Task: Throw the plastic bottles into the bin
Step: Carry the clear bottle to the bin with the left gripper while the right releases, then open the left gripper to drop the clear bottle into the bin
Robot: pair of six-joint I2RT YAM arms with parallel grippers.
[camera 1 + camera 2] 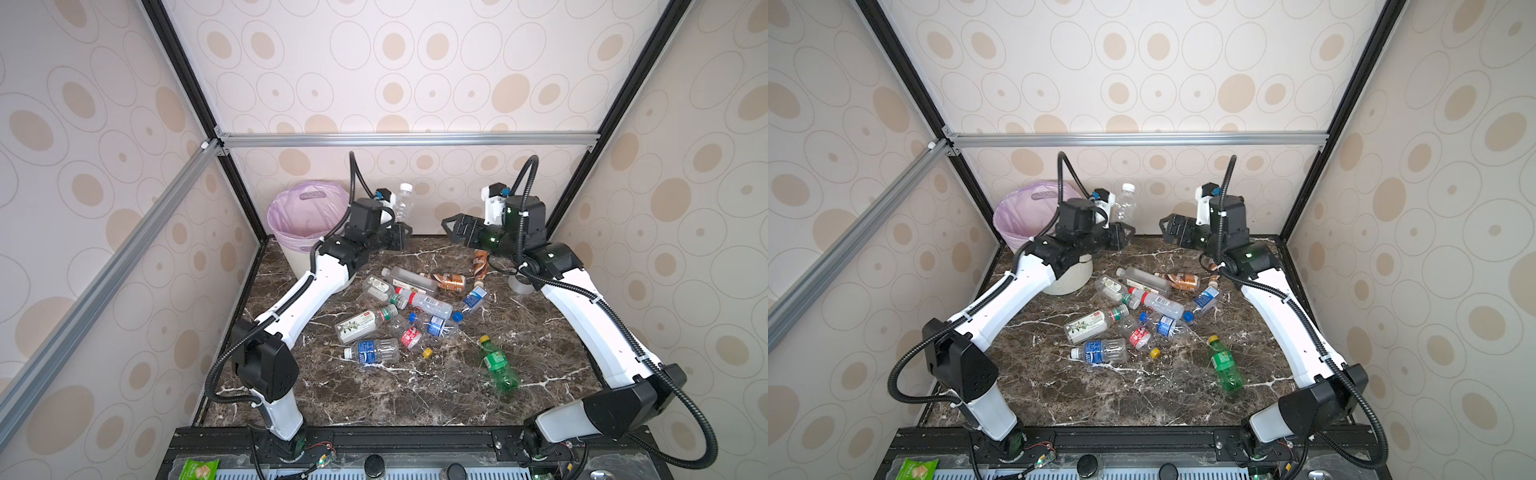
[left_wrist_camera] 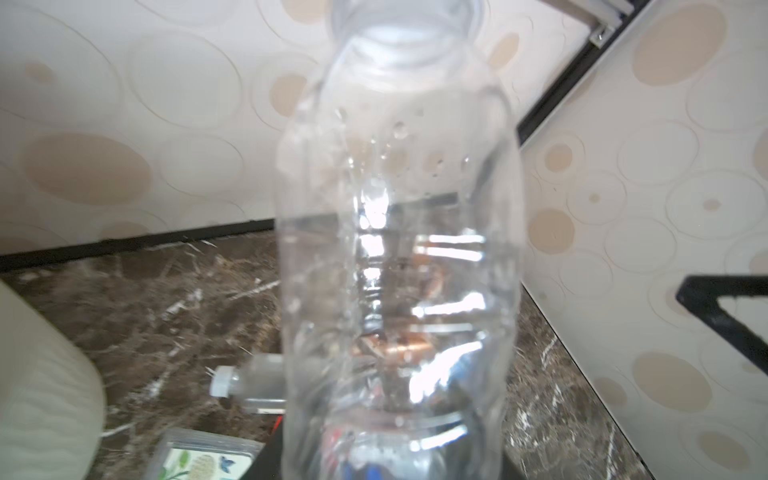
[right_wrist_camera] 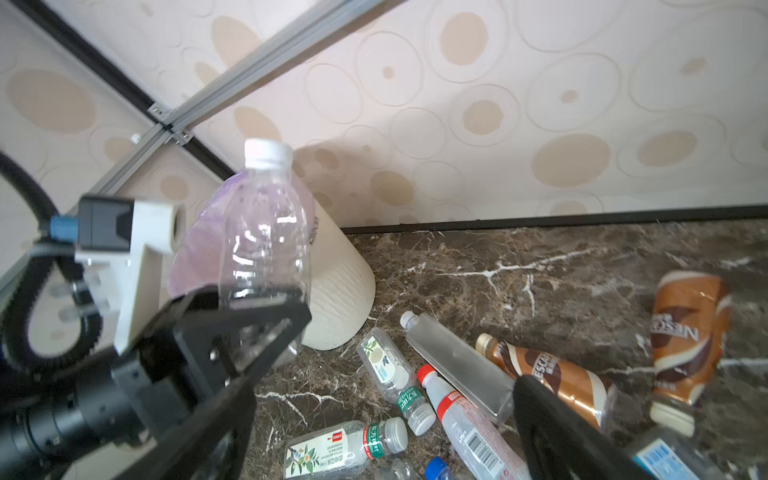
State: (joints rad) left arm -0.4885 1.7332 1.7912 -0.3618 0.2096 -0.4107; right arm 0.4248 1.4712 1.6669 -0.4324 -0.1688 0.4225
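My left gripper (image 1: 400,232) is shut on the base of a clear bottle with a white cap (image 1: 402,203), held upright just right of the bin (image 1: 275,218). That bottle (image 2: 395,249) fills the left wrist view. The off-white bin (image 1: 1005,226) with its pink liner stands at the back left. My right gripper (image 1: 449,226) hangs open and empty a little to the right of the held bottle (image 3: 266,232). Its fingers (image 3: 557,424) frame the pile of plastic bottles (image 1: 415,307) on the marble table. Two brown bottles (image 1: 451,281) lie at the back, and a green one (image 1: 496,365) lies apart at the front right.
A clear tape roll (image 1: 519,284) sits under the right forearm. A yellow cap (image 1: 427,353) tops a clear bottle in the pile. A green snack packet (image 1: 198,469) rests on the front rail. Patterned walls and black frame posts close in the table (image 1: 415,399) on three sides.
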